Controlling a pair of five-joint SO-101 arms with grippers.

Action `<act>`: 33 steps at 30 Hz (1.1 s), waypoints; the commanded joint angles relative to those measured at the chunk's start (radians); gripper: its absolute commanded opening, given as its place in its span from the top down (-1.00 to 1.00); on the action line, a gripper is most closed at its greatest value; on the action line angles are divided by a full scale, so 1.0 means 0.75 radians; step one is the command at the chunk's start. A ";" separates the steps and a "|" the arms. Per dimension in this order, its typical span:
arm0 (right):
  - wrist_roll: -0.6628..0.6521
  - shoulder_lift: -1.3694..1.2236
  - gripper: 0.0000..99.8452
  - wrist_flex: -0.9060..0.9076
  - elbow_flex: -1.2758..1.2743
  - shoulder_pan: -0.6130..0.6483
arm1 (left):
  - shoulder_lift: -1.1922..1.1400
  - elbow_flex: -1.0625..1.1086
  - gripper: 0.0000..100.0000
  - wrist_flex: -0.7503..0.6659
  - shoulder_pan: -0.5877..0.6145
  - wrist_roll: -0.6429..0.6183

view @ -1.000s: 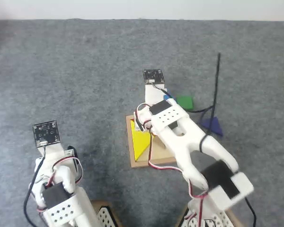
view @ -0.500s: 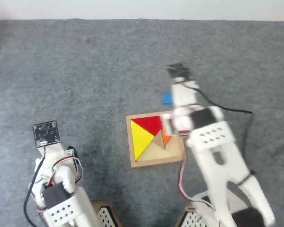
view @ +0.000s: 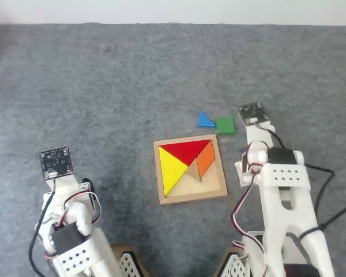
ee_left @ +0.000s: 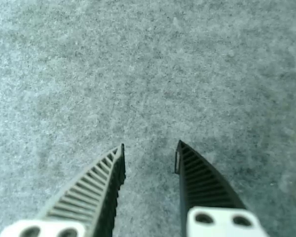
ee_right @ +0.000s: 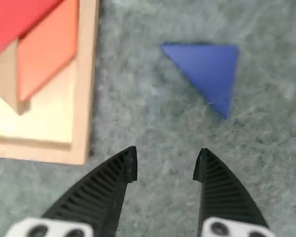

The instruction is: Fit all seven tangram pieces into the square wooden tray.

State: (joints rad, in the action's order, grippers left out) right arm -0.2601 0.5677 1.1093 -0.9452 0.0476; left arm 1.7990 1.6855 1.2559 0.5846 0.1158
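Three coloured pieces (view: 186, 151) are lying in the square wooden tray (view: 203, 186).
Right gripper (ee_right: 165, 165) is hanging released beside the tray, near a dark blue triangle (ee_right: 207, 71); left gripper (ee_left: 150, 153), released too, well apart.

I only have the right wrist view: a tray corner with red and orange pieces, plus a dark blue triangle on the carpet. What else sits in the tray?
Observer: A yellow triangle lies in the tray on the side nearer the left arm, against the red one.
Operator: Any other loose pieces?
Observer: Yes, a green square and a light blue triangle lie side by side on the carpet beyond the tray's far edge.
Operator: Is the other arm holding anything?
Observer: No, the left jaws stand open over bare carpet.
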 commanded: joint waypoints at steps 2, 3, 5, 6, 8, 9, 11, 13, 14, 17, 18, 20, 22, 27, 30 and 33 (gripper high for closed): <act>-0.020 0.048 0.61 -0.169 -0.057 -0.114 | 0.025 -0.005 0.67 0.006 0.010 -0.010; -0.020 0.048 0.61 -0.173 -0.057 -0.120 | 0.025 -0.005 0.67 0.006 0.010 -0.010; -0.010 0.048 0.61 -0.173 -0.057 -0.114 | 0.025 -0.005 0.67 0.006 0.010 -0.010; -0.010 0.048 0.61 -0.173 -0.057 -0.107 | 0.025 -0.005 0.67 0.006 0.010 -0.010; -0.010 0.038 0.61 -0.171 -0.059 -0.114 | 0.025 -0.005 0.67 0.006 0.010 -0.010; -0.010 0.032 0.61 -0.171 -0.061 -0.118 | 0.025 -0.005 0.67 0.006 0.010 -0.010; -0.010 0.036 0.61 -0.175 -0.092 -0.116 | 0.025 -0.005 0.67 0.006 0.010 -0.010; -0.016 0.038 0.61 -0.204 -0.139 -0.099 | 0.025 -0.005 0.67 0.006 0.010 -0.010; -0.020 0.044 0.61 -0.226 -0.162 -0.095 | 0.025 -0.005 0.67 0.006 0.010 -0.010; -0.020 0.046 0.61 -0.247 -0.184 -0.097 | 0.025 -0.005 0.67 0.006 0.010 -0.010; -0.020 0.046 0.61 -0.247 -0.184 -0.097 | 0.025 -0.005 0.67 0.006 0.010 -0.010; -0.020 0.046 0.61 -0.247 -0.184 -0.097 | 0.025 -0.005 0.67 0.006 0.010 -0.010; -0.020 0.046 0.61 -0.240 -0.184 -0.097 | 0.025 -0.005 0.67 0.006 0.010 -0.010; -0.023 0.046 0.61 -0.236 -0.184 -0.097 | 0.025 -0.005 0.67 0.006 0.010 -0.010; -0.027 0.046 0.61 -0.236 -0.182 -0.099 | 0.025 -0.005 0.67 0.006 0.010 -0.010; -0.080 0.034 0.60 -0.206 -0.131 -0.126 | 0.025 -0.005 0.67 0.006 0.010 -0.010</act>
State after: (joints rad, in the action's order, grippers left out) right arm -0.2693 0.5708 0.9436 -1.0894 -0.0276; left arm 1.7990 1.6855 1.2559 0.5846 0.1158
